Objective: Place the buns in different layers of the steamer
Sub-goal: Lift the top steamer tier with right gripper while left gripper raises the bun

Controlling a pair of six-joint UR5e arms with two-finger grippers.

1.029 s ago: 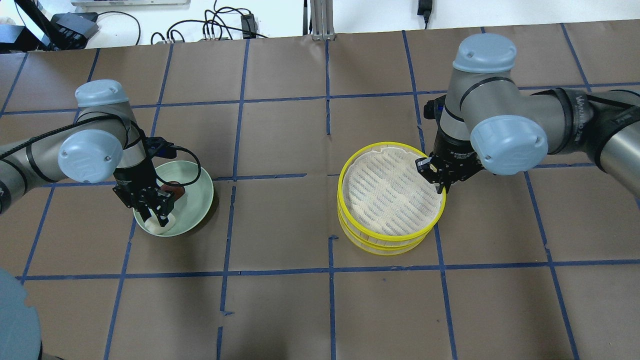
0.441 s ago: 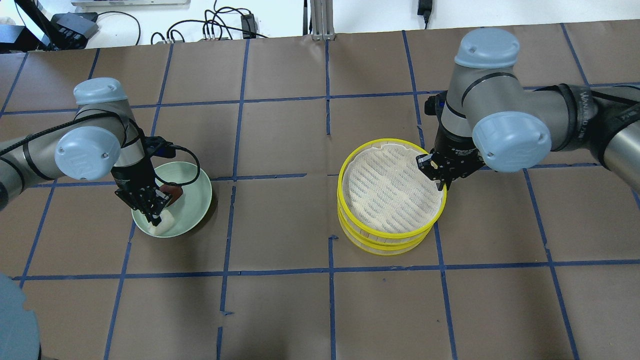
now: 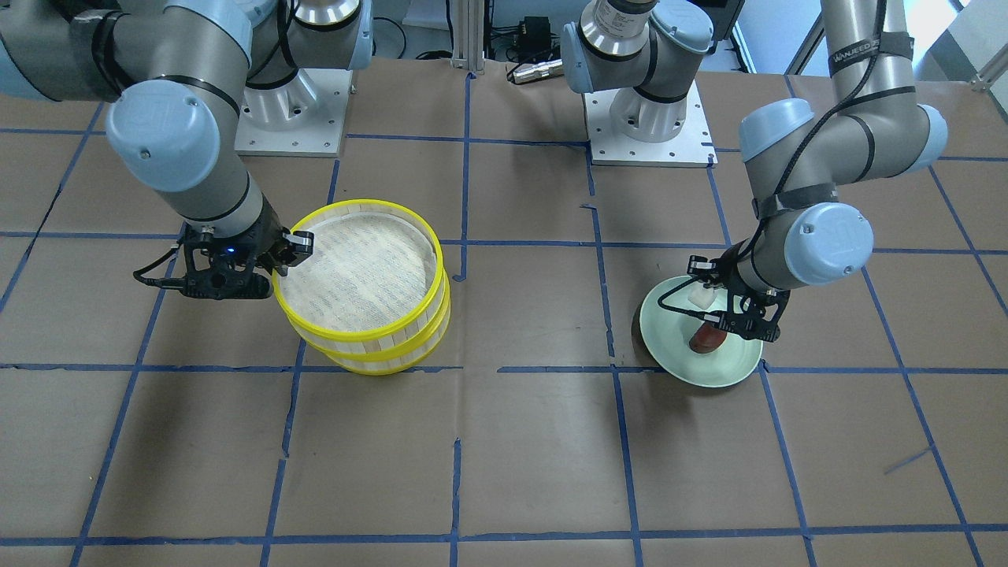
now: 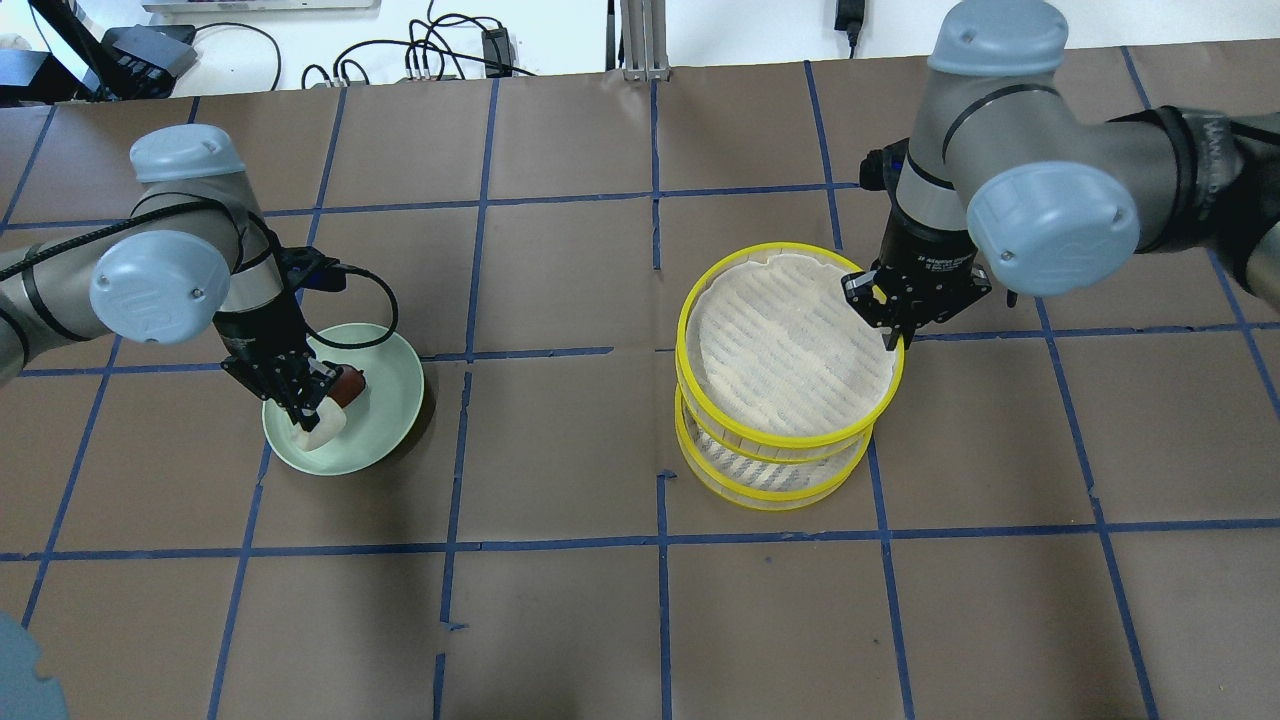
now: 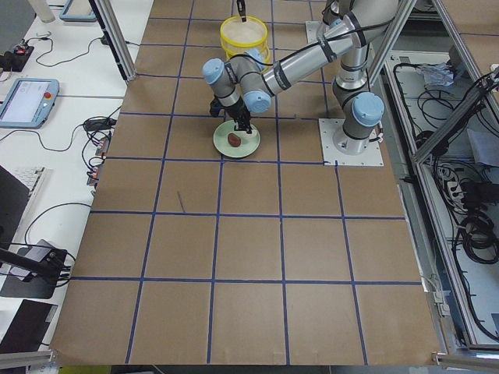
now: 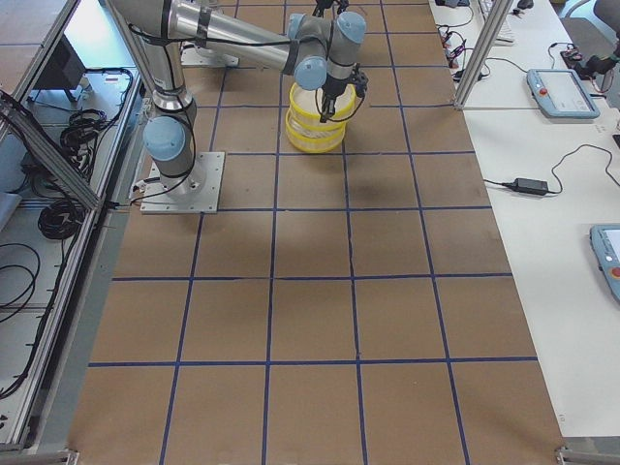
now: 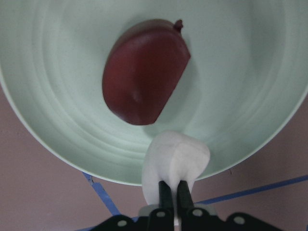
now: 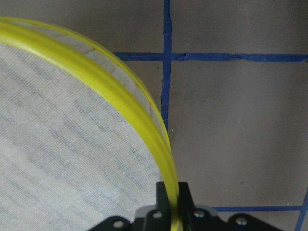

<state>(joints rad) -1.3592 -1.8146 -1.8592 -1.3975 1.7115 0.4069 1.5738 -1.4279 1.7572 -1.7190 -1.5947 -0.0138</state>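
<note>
My left gripper (image 4: pixel 305 408) is shut on the white bun (image 4: pixel 324 424) and holds it just above the near edge of the pale green plate (image 4: pixel 390 420). In the left wrist view the fingers pinch the white bun (image 7: pixel 175 161) over the plate's rim (image 7: pixel 250 72). The dark red bun (image 4: pixel 346 385) lies on the plate, and shows in the left wrist view (image 7: pixel 144 72). My right gripper (image 4: pixel 893 335) is shut on the yellow rim of the upper steamer tray (image 4: pixel 684 340) and holds it raised and tilted over the lower tray (image 4: pixel 770 495). Both trays hold nothing.
The brown table bears a grid of blue tape lines. Cables and a black box (image 4: pixel 150 50) lie beyond the far edge. The arm bases (image 3: pixel 646 118) stand at the robot's side of the table.
My right gripper has lifted the upper tray off the lower one and moved it a little farther away. My left gripper has risen with the white bun off the plate.
</note>
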